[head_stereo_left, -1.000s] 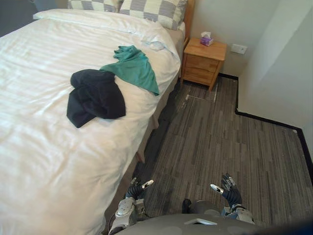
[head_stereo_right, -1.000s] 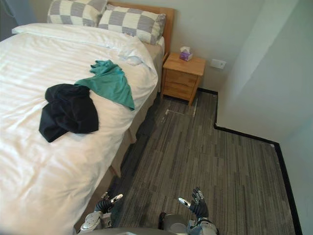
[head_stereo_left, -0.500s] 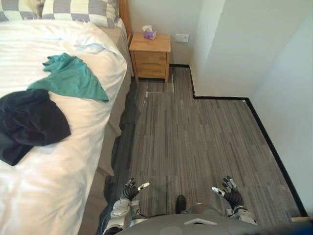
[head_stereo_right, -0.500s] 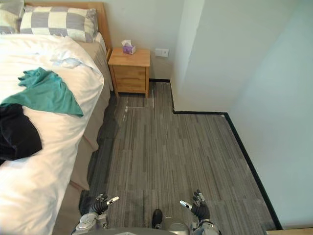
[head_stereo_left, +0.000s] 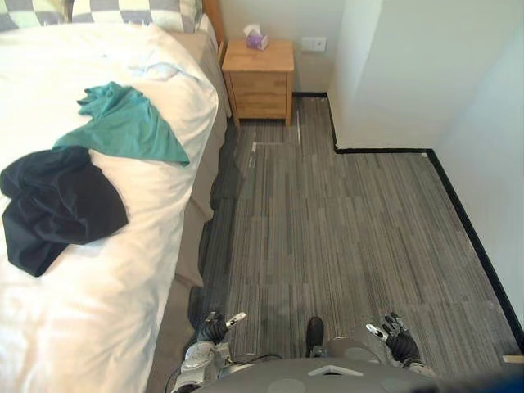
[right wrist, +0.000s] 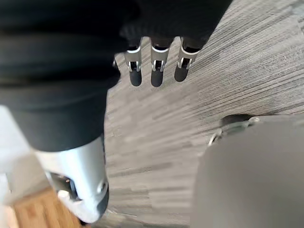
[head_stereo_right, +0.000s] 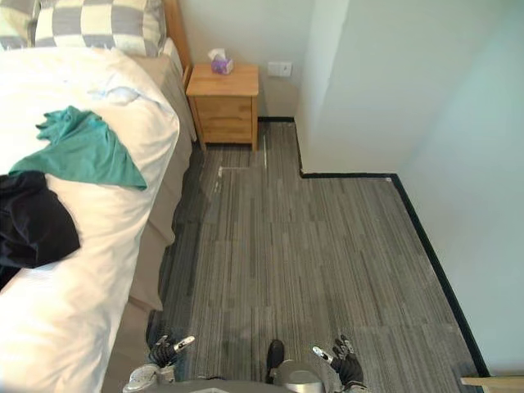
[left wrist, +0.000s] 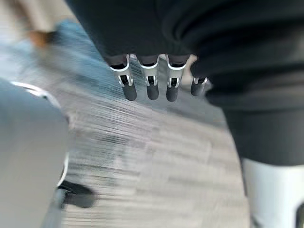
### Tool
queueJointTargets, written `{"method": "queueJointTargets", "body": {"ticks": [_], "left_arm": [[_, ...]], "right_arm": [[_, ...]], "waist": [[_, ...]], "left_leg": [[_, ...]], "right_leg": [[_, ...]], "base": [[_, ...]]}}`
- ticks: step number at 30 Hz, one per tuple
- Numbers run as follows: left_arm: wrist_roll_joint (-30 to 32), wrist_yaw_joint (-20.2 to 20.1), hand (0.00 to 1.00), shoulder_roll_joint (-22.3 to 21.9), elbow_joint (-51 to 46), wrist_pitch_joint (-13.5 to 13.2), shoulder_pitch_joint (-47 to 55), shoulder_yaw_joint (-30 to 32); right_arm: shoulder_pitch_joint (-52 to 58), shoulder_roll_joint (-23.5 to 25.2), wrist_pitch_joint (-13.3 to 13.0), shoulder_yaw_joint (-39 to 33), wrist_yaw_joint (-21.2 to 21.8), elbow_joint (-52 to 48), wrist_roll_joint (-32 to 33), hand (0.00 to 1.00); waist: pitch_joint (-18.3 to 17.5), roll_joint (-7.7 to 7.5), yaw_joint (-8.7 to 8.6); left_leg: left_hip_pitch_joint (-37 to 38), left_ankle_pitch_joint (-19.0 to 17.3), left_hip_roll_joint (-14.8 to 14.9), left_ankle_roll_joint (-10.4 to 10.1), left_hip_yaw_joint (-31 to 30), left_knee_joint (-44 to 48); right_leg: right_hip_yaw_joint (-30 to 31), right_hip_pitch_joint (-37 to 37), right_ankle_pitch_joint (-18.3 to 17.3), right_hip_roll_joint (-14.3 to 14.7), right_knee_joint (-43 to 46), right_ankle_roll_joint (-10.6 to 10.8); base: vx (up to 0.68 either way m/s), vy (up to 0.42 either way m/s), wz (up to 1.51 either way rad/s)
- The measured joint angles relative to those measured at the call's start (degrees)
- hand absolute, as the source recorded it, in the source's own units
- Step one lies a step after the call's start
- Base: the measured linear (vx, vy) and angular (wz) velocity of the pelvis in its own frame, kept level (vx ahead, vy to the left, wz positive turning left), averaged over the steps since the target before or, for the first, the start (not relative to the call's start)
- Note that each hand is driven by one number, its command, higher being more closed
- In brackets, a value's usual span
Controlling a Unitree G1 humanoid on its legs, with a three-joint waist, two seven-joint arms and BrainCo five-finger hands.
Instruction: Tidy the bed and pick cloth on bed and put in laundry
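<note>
Two garments, a teal cloth (head_stereo_left: 127, 123) and a black cloth (head_stereo_left: 61, 205), lie touching on the bed (head_stereo_left: 82, 311) in the left eye view. Left wrist view: left hand (left wrist: 149, 88) loose-fingered, empty, above the floor (left wrist: 156, 156). Right wrist view: right hand (right wrist: 156, 71) likewise. Approach stage, I judge; next calls for closing in on the bed and reaching.

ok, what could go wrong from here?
1. The black cloth and teal cloth touch: pulling one may drag the other.
2. The teal cloth's corner lies near the edge of the bed; it could slide to the floor.
3. The left hand and right hand hang open, low beside the bed; the black cloth lies further in, likely a long reach.
</note>
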Motion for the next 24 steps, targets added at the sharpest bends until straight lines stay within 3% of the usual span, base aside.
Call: {"method": "queueJointTargets", "body": {"ticks": [1, 2, 3, 5, 7, 8, 10, 12, 13, 15, 16, 19, 21, 23, 24], "left_arm": [[-0.51, -0.05, 0.0, 0.43, -0.55, -0.16, 0.02, 1.4], [-1.91, -0.3, 0.0, 0.53, -0.82, -0.27, 0.67, 2.06], [-2.3, -1.17, 0.0, 0.24, -1.03, -0.43, 2.16, 2.04], [-4.67, -2.74, 0.0, -1.5, -0.93, -0.34, 3.62, 2.49], [-5.92, -4.34, 0.0, -2.45, -0.94, -0.35, 5.87, 2.43], [-6.49, -4.91, 0.0, -2.82, -0.92, -0.35, 6.81, 2.6], [-6.71, -5.29, 0.0, -3.0, -1.26, -0.36, 6.8, 3.12], [-6.94, -6.1, 0.0, -3.12, -1.33, -0.35, 6.86, 3.68], [-7.7, -6.3, 0.0, -3.13, -1.43, -0.33, 6.72, 3.89], [-8.33, -6.39, 0.0, -3.15, -1.49, -0.34, 6.81, 5.83], [-9.0, -6.24, 0.0, -2.6, -1.48, -0.38, 7.09, 7.23], [-9.5, -6.26, 0.0, -2.16, -1.32, -0.68, 5.61, 6.95], [-9.26, -5.96, 0.0, -0.42, -0.66, -0.67, 5.52, 5.29], [-8.57, -6.02, 0.0, 1.02, 0.06, -1.04, 5.36, 3.36], [-8.25, -5.96, 0.0, 1.17, 0.93, -1.21, 5.15, 3.07]], "right_arm": [[0.12, 0.47, 0.01, 0.92, 0.58, -0.33, 0.88, 0.0], [1.18, 0.3, 0.01, 1.92, 1.19, -1.39, 2.53, 0.0], [1.55, -0.15, 0.02, 3.25, 2.09, -2.23, 3.97, 0.0], [1.06, -1.14, 0.01, 3.51, 3.24, -2.83, 6.12, 0.0], [-0.07, -0.68, 0.04, 3.24, 4.25, -2.82, 7.03, 0.0], [-0.29, 0.08, 0.05, 2.83, 4.93, -3.02, 7.13, 0.0], [-0.58, 1.52, 0.1, 1.73, 5.48, -3.01, 6.89, 0.0], [-0.53, 1.79, 0.08, 1.55, 6.21, -3.0, 5.62, 0.0], [-0.61, 1.93, 0.03, 1.63, 6.45, -2.99, 4.55, 0.0], [0.1, 2.1, 0.05, 1.52, 6.46, -2.72, 3.54, 0.0], [0.94, 2.47, 0.06, 0.82, 6.42, -2.68, 3.43, 0.0], [0.33, 3.3, 0.02, -1.95, 6.24, -2.38, 1.4, 0.0], [0.53, 3.76, 0.49, -5.82, 5.97, 0.65, 1.24, 0.0], [0.62, 3.39, 0.64, -6.41, 5.89, 0.87, 1.28, 0.0], [0.67, 3.07, 0.66, -6.15, 5.86, 0.84, 1.29, 0.0]], "waist": [[0.44, -0.71, -0.14], [1.01, -0.63, 0.3], [1.78, -1.12, 1.04], [3.06, 0.57, 2.14], [3.6, 0.33, 2.7], [3.61, 0.3, 2.81], [3.53, 0.02, 3.25], [3.47, -0.05, 3.51], [3.41, -0.05, 3.46], [2.45, -1.59, 3.71], [0.61, -2.79, 3.63], [-0.05, -3.47, 4.39], [-1.12, -4.91, 3.74], [-1.4, -5.3, 2.89], [-1.52, -5.11, 2.35]], "left_leg": [[-3.86, 0.31, 1.59, 0.84, -0.68, 9.56], [-11.87, 6.24, 4.87, 6.84, -3.78, 26.62], [-18.32, 10.7, 5.97, 6.58, -8.08, 37.7], [-24.58, 6.67, 4.18, 4.0, -10.68, 42.65], [-26.43, 4.83, 1.05, 3.41, -9.44, 34.54], [-26.12, 4.74, -0.86, 3.36, -8.09, 25.13], [-25.8, 5.79, -2.75, 3.5, -5.53, 12.88], [-24.99, 9.59, -4.04, 3.96, -3.99, 2.64], [-24.96, 13.17, -4.03, 4.71, -3.02, -2.67], [-24.33, 18.76, -4.46, 7.68, -0.54, -2.64], [-24.08, 16.92, -6.01, 11.99, 1.47, -1.56], [-22.8, 12.37, -8.06, 13.46, 2.18, -0.29], [-18.12, 8.69, -12.31, 13.93, 0.34, -1.71], [-12.65, 6.49, -14.92, 13.83, -2.78, -3.96], [-8.71, 6.21, -15.47, 13.57, -4.06, -6.58]], "right_leg": [[0.02, -0.72, -2.05, -0.56, 2.37, -1.16], [0.33, -0.7, -4.54, -0.6, 4.53, -2.19], [1.68, 0.53, -6.17, -0.13, 5.66, -3.14], [3.7, 1.7, -7.59, 0.15, 5.98, -3.42], [6.32, 3.85, -7.62, -0.02, 5.12, -2.37], [6.85, 5.72, -7.48, -0.03, 3.91, -1.81], [8.15, 8.35, -8.21, -0.02, 2.1, -0.47], [9.62, 11.43, -9.01, -0.01, -0.46, 0.98], [10.43, 14.12, -9.96, -0.04, -2.43, 2.67], [11.52, 17.41, -11.09, -1.89, -5.09, 4.76], [11.54, 18.62, -10.9, -3.97, -6.54, 6.22], [11.18, 18.32, -7.1, -6.58, -3.75, 9.21], [10.16, 14.19, -5.12, -10.83, 14.26, 10.04], [10.13, 5.98, 2.49, -14.97, 36.37, 8.83], [9.52, 2.14, 2.53, -16.26, 43.26, 8.92]], "base": [[0.13, -0.156, -0.12], [0.1, -0.173, -0.02], [0.15, -0.153, -0.15], [0.25, -0.061, -0.57], [0.29, -0.036, -0.58], [0.45, -0.005, -0.41], [0.46, 0.023, -0.42], [0.36, 0.072, -0.41], [0.49, 0.157, -0.34], [0.72, 0.251, -0.32], [0.69, 0.233, -0.25], [0.58, 0.249, -0.07], [0.49, 0.218, 0.56], [0.57, 0.18, 0.81], [0.5, 0.127, 0.62]]}}
